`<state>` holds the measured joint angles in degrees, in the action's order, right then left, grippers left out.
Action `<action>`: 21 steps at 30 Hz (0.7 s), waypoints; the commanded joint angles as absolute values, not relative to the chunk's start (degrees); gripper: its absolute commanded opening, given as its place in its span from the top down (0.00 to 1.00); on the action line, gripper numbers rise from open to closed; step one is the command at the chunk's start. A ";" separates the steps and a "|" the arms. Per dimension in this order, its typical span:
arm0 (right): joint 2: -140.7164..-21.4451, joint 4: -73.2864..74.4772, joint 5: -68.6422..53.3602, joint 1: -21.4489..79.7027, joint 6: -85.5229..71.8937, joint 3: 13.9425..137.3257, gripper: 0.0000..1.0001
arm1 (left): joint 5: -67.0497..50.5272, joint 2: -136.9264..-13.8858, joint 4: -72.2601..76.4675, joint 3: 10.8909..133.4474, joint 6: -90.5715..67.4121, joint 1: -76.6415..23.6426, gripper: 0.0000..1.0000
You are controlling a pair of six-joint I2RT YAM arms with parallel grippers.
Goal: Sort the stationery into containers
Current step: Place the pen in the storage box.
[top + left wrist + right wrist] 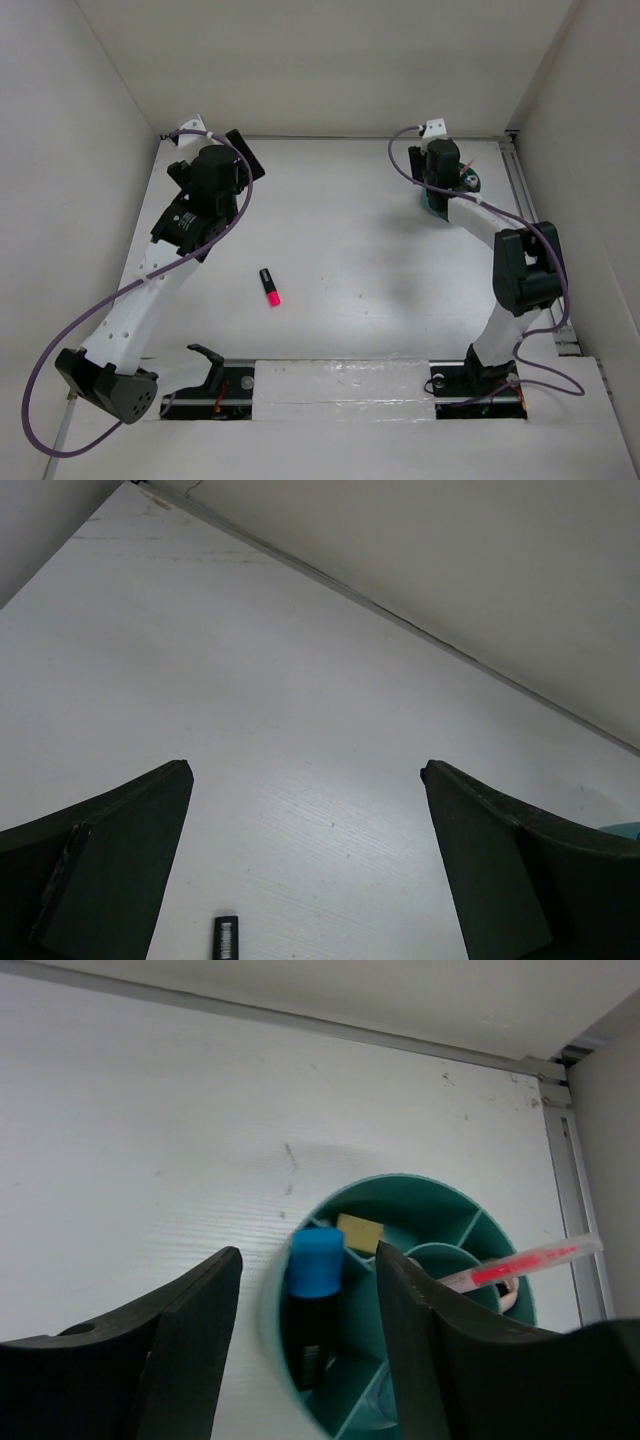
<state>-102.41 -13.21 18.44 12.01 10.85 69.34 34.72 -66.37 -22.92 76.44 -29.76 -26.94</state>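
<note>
Left pincer [305,772] spread wide, empty, hovering at 10 o'clock over the table [350,220]. Nearest: pink-capped marker [269,287] lies loose mid-table, unsorted. Farther, at 1 o'clock: right pincer [310,1252] spread wide above the organiser [400,1182], gripping nothing. Blue-capped marker [313,1290], tan block [360,1232] and pink pencil [520,1265] sit inside. Mostly done, I judge. Organiser's near half cut off; other contents unclear.

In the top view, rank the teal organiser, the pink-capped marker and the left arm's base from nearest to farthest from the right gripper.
1. The teal organiser: far right, directly beneath the right gripper.
2. The pink-capped marker: lying mid-table, to the left.
3. The left arm's base: near edge, left side.
</note>
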 commanded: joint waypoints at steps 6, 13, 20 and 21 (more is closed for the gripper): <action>-95.46 -5.37 22.32 25.47 11.96 77.34 0.23 | 37.53 -66.97 -22.23 75.67 -29.88 -26.98 0.00; -84.30 1.75 23.38 34.78 3.87 71.56 0.21 | 40.43 -72.77 -27.76 79.27 -31.73 -26.98 0.00; -66.99 10.63 24.52 45.42 -1.40 62.87 0.03 | 29.46 -72.70 -38.06 78.42 -43.05 -26.37 0.00; -64.28 10.63 23.83 46.05 -2.02 61.88 0.01 | 27.62 -71.64 -37.19 76.14 -44.37 -26.37 0.00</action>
